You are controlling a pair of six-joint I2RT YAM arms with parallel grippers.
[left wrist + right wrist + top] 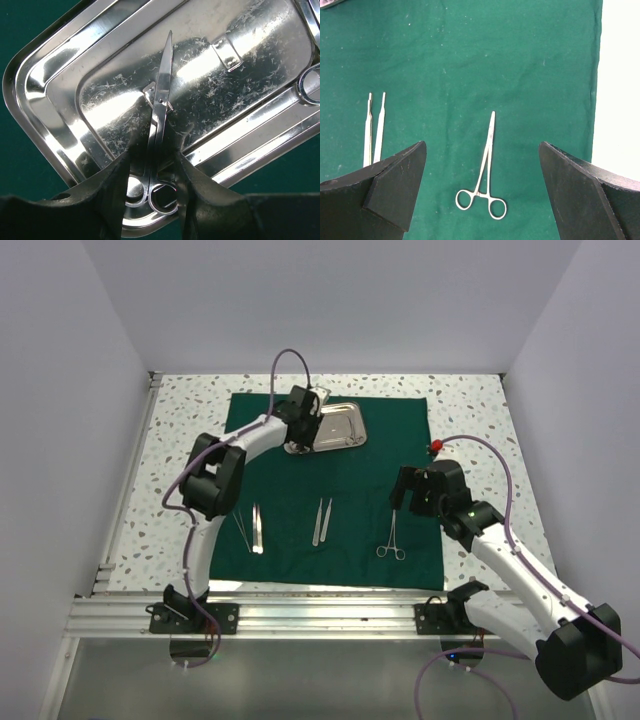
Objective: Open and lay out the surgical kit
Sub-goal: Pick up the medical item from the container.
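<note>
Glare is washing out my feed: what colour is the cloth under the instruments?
The cloth is plain dark green, with no pattern. It shows best in the right wrist view.

Plain white walls (pixel 330 300) around a speckled tabletop (pixel 180 410), aluminium rail (pixel 320 615) along near edge.

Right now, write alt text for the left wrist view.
A pair of steel scissors lies in a shiny tray on green cloth, blades pointing away, with the left gripper closing on its shanks.
</note>
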